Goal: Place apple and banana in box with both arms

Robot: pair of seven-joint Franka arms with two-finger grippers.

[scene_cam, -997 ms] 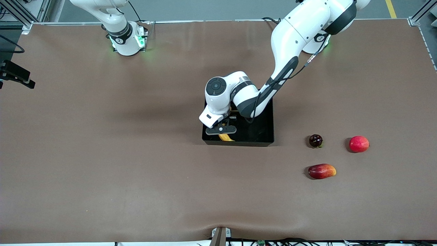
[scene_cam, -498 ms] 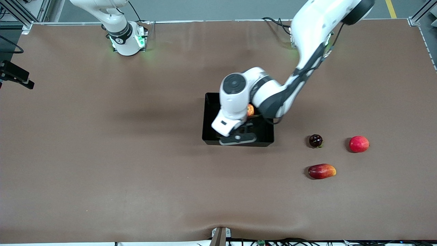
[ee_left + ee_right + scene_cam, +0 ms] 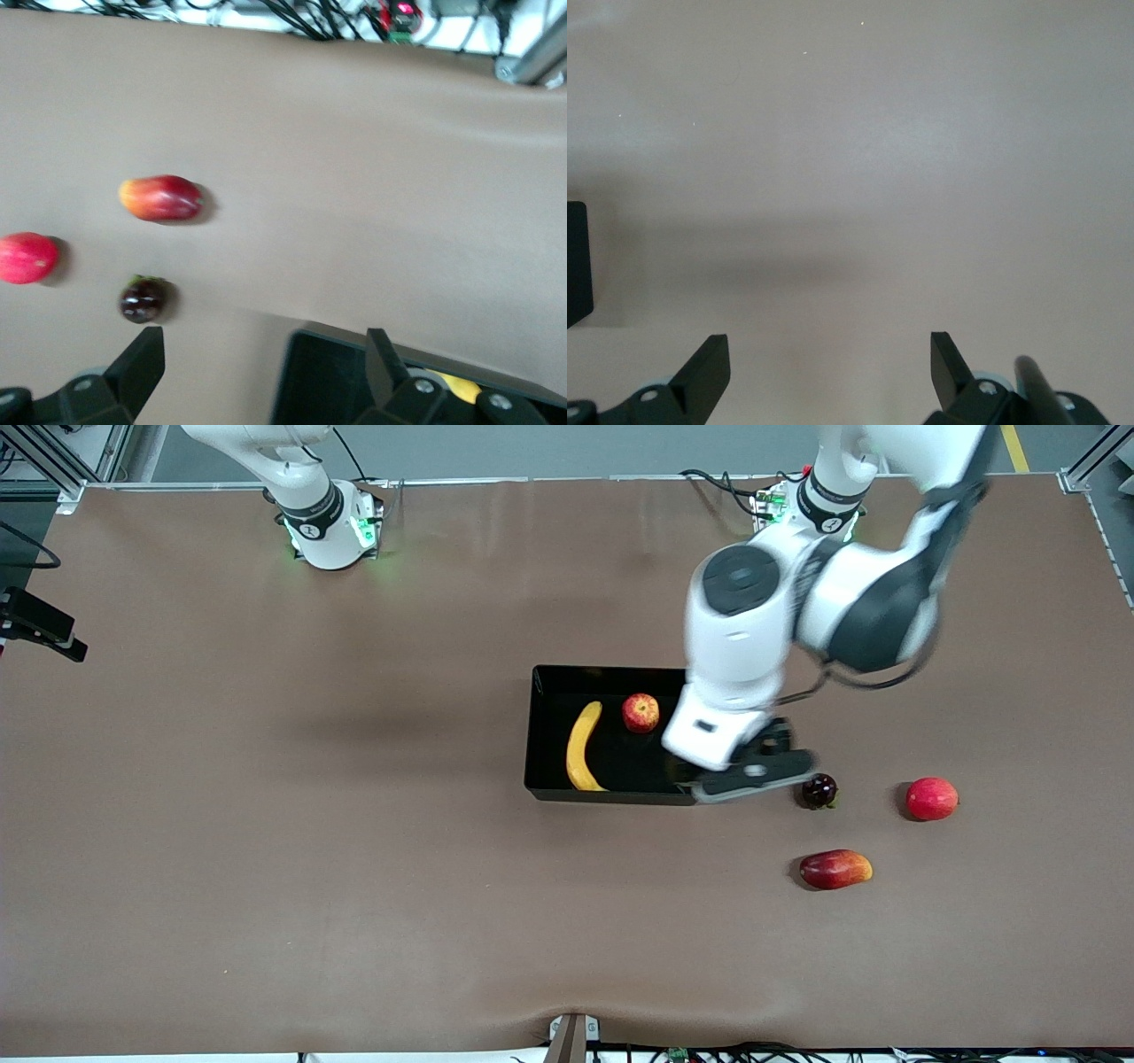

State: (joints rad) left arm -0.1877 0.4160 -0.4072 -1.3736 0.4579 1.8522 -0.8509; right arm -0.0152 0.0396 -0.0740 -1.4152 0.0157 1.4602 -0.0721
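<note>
Banana (image 3: 583, 747) and apple (image 3: 640, 713) in box (image 3: 549, 684), apple at banana's 2 o'clock. Left gripper (image 3: 749, 771) over box corner, fingers (image 3: 142, 367) wide, empty. Right gripper (image 3: 828, 376) over bare desk (image 3: 266, 868), fingers wide.

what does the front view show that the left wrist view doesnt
Only the front view shows the apple lying in the box beside the whole banana, and both arms' bases. Only the left wrist view shows the left hand from close up, its fingers spread open with nothing between them. Both show the dark round fruit, the elongated red-orange fruit, the pinkish-red fruit and part of the box. The right hand appears only in the front view.
</note>
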